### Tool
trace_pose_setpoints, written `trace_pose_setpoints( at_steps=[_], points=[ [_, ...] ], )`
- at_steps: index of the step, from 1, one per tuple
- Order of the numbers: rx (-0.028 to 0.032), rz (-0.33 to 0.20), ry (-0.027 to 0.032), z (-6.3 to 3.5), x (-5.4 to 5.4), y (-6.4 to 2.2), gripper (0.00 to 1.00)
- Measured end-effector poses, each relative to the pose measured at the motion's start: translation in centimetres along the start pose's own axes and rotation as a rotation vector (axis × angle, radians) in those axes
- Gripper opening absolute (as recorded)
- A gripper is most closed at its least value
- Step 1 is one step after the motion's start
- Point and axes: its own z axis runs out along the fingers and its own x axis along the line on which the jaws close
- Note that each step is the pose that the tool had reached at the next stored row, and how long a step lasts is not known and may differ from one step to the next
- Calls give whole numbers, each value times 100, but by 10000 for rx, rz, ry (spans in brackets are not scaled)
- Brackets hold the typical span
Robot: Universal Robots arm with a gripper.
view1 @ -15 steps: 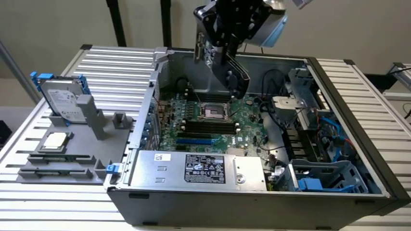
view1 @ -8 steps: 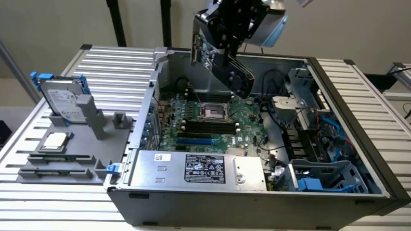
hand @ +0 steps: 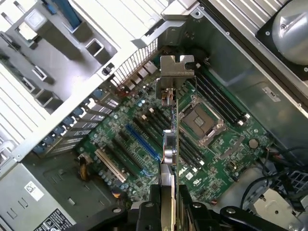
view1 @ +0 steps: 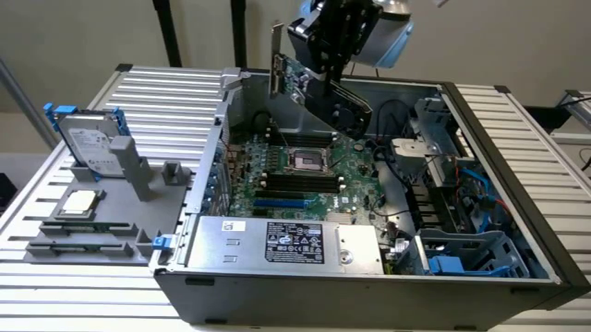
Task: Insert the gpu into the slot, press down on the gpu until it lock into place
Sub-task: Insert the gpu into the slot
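The gpu (view1: 319, 93) hangs in the air above the open computer case, tilted, with its silver end bracket (view1: 276, 62) toward the exterior view's left. My gripper (view1: 337, 66) is shut on the card's upper edge. The wrist view looks down along the card's thin edge (hand: 170, 144), with the bracket (hand: 176, 72) at its far end and my black fingers (hand: 153, 211) on either side of it. The blue slot (view1: 279, 205) (hand: 142, 142) lies on the green motherboard below, apart from the card and beside it in the wrist view.
A silver processor socket (view1: 308, 161) and black memory strips (view1: 297, 183) sit next to the slot. The grey power-supply box (view1: 277, 242) fills the case's near side, and cables and a blue drive cage (view1: 461, 252) its right. A hard drive (view1: 88, 142) stands on a grey fixture outside.
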Motion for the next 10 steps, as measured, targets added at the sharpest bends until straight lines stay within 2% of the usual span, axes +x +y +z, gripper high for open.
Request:
trace_pose_setpoints(
  at_steps=[10],
  points=[
    [80, -1813, -1, 27, 0, -1, 26]
  ],
)
